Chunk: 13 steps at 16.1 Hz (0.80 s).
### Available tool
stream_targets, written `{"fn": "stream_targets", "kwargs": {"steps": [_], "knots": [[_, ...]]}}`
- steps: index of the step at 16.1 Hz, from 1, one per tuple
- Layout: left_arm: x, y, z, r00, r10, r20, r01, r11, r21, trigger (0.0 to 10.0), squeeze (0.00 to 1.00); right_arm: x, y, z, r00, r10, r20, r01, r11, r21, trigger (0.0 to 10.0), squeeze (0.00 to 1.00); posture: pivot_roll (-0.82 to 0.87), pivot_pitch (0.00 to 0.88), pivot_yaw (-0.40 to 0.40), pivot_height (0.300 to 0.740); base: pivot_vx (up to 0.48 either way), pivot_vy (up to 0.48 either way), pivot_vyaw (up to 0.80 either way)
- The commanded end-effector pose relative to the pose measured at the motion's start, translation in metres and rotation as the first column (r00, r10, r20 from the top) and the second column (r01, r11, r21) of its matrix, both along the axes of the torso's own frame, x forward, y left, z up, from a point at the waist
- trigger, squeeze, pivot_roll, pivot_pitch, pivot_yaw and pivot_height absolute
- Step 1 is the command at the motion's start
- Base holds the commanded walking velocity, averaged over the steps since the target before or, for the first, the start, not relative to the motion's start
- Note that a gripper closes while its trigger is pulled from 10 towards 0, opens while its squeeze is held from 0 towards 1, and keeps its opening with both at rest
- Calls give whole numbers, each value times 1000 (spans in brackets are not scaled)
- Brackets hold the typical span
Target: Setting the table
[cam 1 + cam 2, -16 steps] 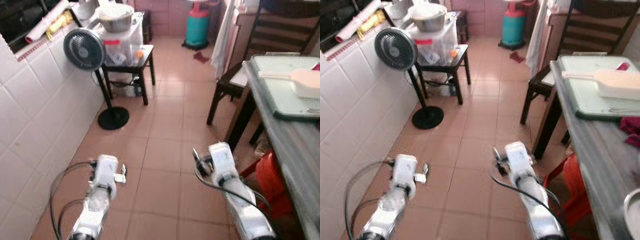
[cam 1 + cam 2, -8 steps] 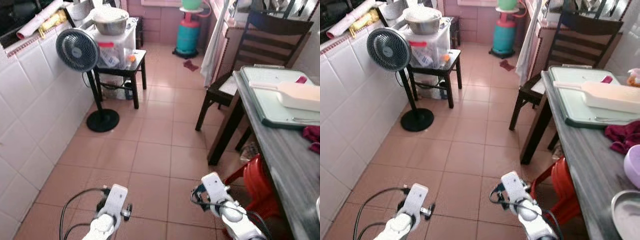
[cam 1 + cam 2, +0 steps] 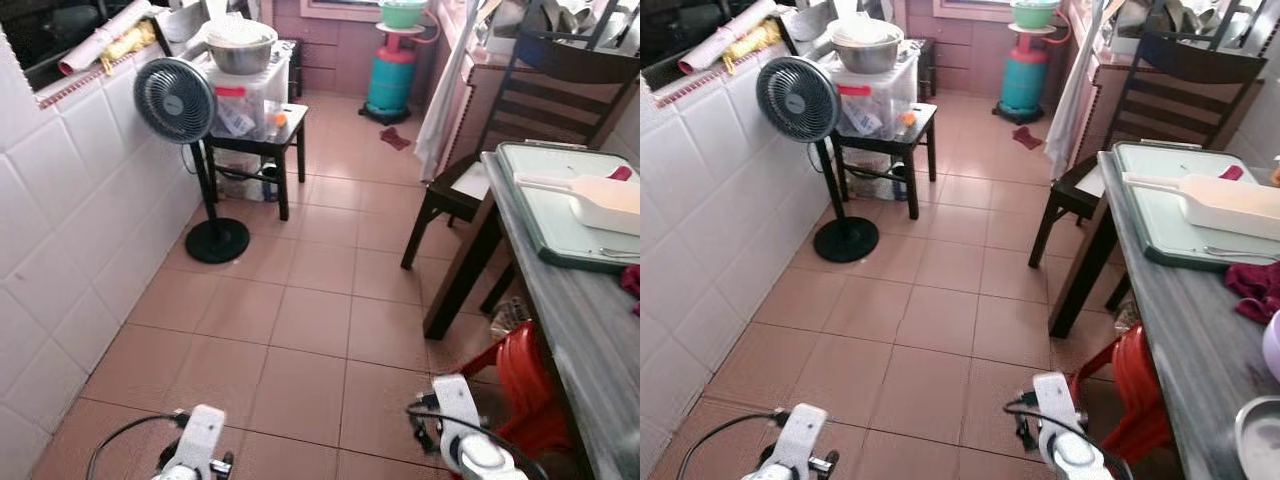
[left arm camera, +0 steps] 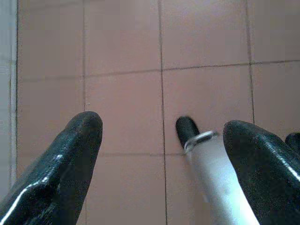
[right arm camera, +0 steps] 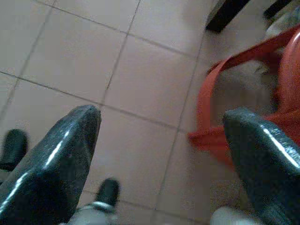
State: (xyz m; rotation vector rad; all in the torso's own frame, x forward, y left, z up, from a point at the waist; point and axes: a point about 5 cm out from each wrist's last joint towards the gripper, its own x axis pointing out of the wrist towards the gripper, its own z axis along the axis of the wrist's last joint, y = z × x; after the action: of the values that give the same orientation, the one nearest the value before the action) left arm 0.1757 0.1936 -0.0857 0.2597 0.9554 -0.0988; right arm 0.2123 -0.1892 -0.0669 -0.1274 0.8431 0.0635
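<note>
Both arms dropped lower; left gripper and right gripper spread wide, empty. Table unset; task barely begun.

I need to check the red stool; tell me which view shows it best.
The right eye view: the red stool sits tucked under the table, whole side visible. The left eye view crops it at the edge; the right wrist view shows only a blurred part.

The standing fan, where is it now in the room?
In the eye views the standing fan is on the robot's left, its round base on the tiled floor by the white tiled wall, just in front of the small dark table holding a plastic box.
</note>
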Motion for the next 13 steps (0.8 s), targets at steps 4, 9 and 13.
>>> {"fn": "stream_targets", "kwargs": {"steps": [4, 9, 13], "knots": [[-9, -8, -6, 999, 18, -43, -19, 1000, -14, 10000, 0, -27, -12, -14, 989, -101, -106, 103, 995, 15, 10000, 0, -21, 0, 9, 740, 0, 0, 0], [-24, -19, -14, 992, -48, -120, 46, 999, -20, 10000, 0, -24, -10, -13, 985, -116, -128, 123, 991, 47, 10000, 0, -67, 0, 31, 740, 0, 0, 0], [-36, -18, -18, 981, -103, -165, 107, 994, 19, 10000, 0, -22, -6, -14, 984, -110, -139, 118, 992, 48, 10000, 0, -80, 0, 24, 740, 0, 0, -556]]}}
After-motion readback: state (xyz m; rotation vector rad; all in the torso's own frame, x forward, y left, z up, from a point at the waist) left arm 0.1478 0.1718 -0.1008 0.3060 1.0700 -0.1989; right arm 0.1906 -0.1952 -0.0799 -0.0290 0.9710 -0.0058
